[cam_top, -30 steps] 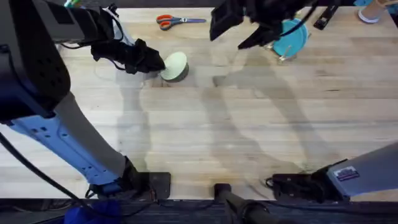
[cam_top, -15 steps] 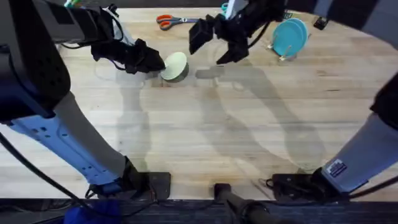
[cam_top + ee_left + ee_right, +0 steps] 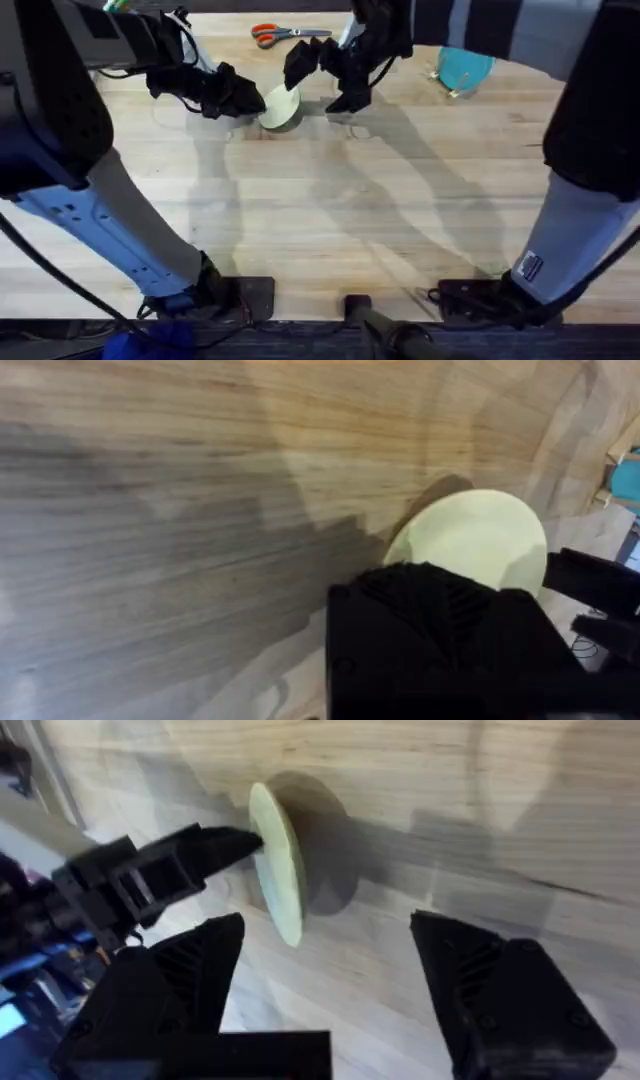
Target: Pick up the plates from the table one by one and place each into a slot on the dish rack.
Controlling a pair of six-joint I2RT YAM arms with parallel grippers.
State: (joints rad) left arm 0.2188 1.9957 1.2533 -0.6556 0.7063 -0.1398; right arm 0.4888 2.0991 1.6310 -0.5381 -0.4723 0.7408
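Note:
A pale cream-yellow plate [image 3: 283, 106] stands tilted on its edge on the table [image 3: 400, 200] at the back left, with my left gripper [image 3: 255, 102] shut on its left rim. The right wrist view shows the same plate [image 3: 279, 860] edge-on, pinched by the left gripper [image 3: 240, 842]. My right gripper [image 3: 316, 92] hangs open just right of the plate, one finger [image 3: 165, 985] on each side of the gap in front of it. A teal-blue plate [image 3: 466, 66] stands in the dish rack [image 3: 455, 90] at the back right. In the left wrist view the cream plate [image 3: 470, 540] shows beyond the black gripper body.
Orange-handled scissors [image 3: 284, 33] lie at the back edge, behind the cream plate. The right arm reaches across the back of the table from its base at the lower right.
My right gripper has swung left from the dish rack to just beside the cream plate, staying open. The left gripper and the plate have not moved.

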